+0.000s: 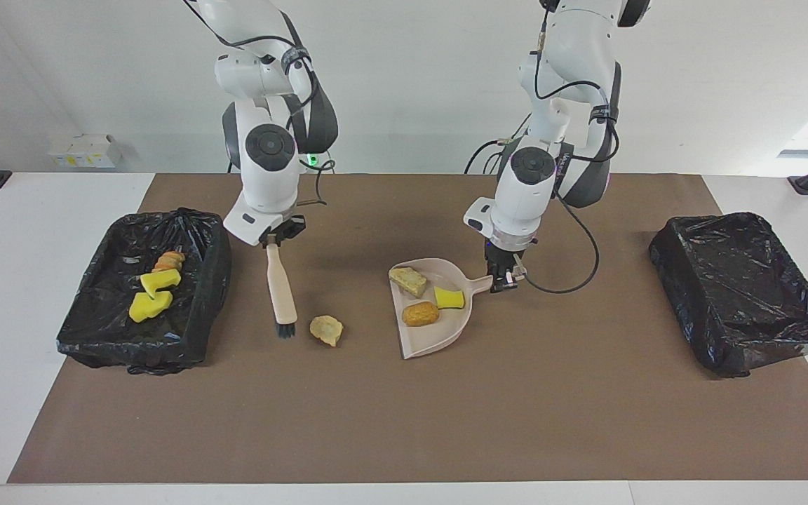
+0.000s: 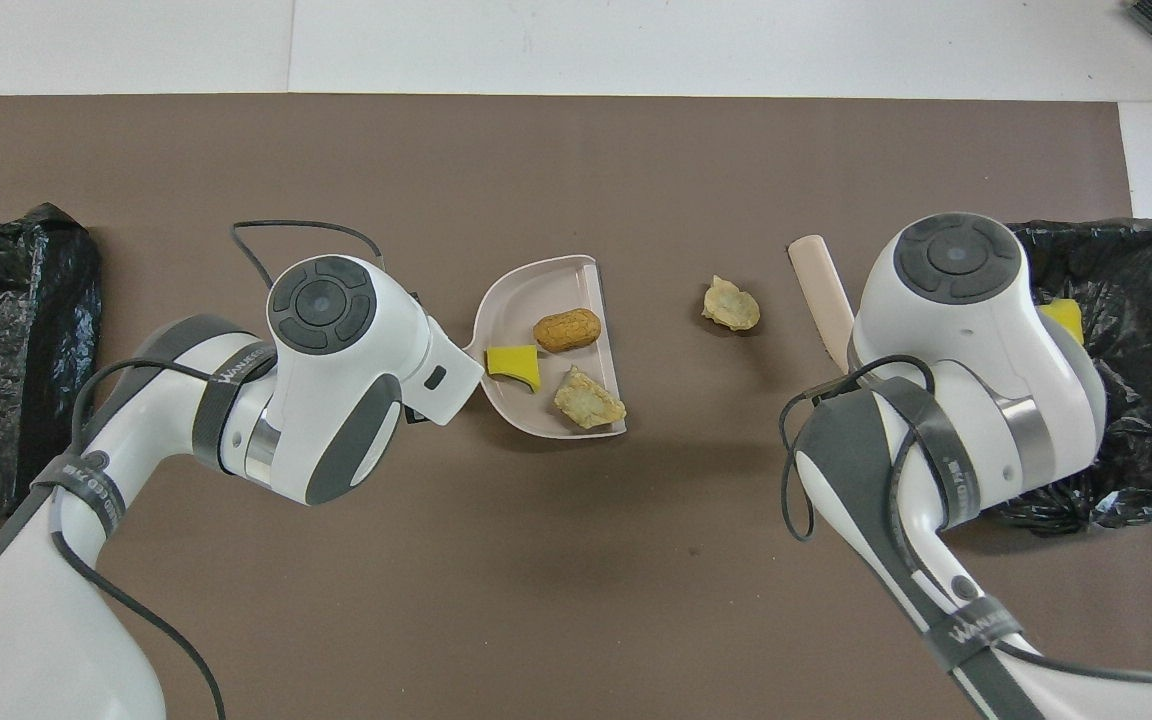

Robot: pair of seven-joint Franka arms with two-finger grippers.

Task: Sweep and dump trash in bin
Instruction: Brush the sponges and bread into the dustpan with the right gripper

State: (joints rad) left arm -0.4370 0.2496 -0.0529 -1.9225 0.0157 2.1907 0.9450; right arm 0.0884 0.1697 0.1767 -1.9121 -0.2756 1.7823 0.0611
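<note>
Bins lined with black bags sit at both ends of the brown mat [image 1: 404,421]: the bin [image 1: 144,287] at my right arm's end holds yellow and orange scraps, the other bin [image 1: 744,291] shows nothing inside. My left gripper [image 1: 502,280] is clamped on the dustpan [image 1: 439,333], which carries three scraps [image 1: 420,313]. My right gripper [image 1: 274,240] grips the brush [image 1: 281,294]; its bristles stand beside a pale, crumpled scrap [image 1: 325,329] on the mat.

A band on the left arm [image 2: 236,372] reads "WANEEO", though only roughly legible.
</note>
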